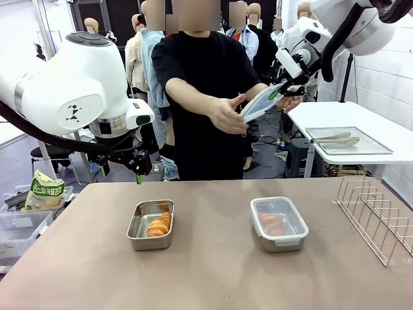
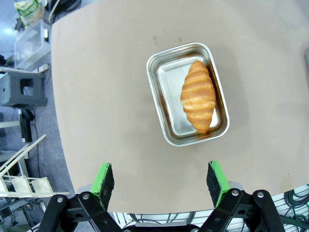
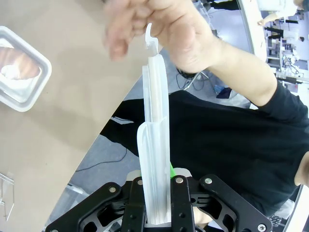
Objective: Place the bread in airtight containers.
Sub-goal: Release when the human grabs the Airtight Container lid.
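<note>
An open steel container (image 1: 138, 227) on the left of the table holds one croissant (image 1: 159, 224). My left gripper (image 1: 139, 165) hangs open behind and above it; from the left wrist, the gripper (image 2: 160, 178) looks down on the container (image 2: 166, 82) and its bread (image 2: 198, 95). To the right stands a second container (image 1: 279, 223) with its clear lid on and a croissant (image 1: 272, 223) inside. High at the back right, my right gripper (image 1: 284, 90) is shut on another clear lid (image 1: 261, 103). Both of the person's hands (image 1: 226, 116) are close to that lid. In the right wrist view the gripper (image 3: 157, 203) clamps the lid (image 3: 157, 135) edge-on.
A wire rack (image 1: 377, 216) stands at the table's right edge. Behind it, a white side table carries a flat tray with tongs (image 1: 348, 140). A snack bag (image 1: 44, 190) and plastic bins (image 1: 19, 229) sit off the left edge. The person stands at the far side.
</note>
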Controlling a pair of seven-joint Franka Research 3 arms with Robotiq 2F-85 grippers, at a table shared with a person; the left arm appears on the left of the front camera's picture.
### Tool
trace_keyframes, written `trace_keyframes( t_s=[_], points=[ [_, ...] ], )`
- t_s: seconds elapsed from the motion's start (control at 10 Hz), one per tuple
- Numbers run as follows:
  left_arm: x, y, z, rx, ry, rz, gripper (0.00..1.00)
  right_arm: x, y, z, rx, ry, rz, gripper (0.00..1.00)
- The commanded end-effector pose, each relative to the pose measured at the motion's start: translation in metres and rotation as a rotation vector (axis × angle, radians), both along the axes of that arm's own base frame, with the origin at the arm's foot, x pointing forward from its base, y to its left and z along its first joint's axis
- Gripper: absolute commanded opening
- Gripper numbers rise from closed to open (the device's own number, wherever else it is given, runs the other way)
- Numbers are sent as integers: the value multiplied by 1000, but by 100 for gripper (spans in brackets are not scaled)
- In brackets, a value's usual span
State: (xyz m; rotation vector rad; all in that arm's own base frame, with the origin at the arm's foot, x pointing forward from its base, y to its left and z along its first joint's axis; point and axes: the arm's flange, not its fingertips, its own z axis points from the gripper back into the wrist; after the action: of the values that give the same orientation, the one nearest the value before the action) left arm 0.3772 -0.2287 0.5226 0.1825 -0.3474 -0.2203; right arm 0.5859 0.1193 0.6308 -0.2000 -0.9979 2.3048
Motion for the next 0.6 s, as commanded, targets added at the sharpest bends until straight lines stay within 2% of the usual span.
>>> trace_keyframes(
  t_s=[0.0, 0.5],
  points=[
    [0, 1, 1, 1, 5, -1, 100, -1, 0, 0, 1, 0, -2, 0],
    [0, 1, 1, 1, 5, -1, 100, -1, 0, 0, 1, 0, -2, 0]
  ],
)
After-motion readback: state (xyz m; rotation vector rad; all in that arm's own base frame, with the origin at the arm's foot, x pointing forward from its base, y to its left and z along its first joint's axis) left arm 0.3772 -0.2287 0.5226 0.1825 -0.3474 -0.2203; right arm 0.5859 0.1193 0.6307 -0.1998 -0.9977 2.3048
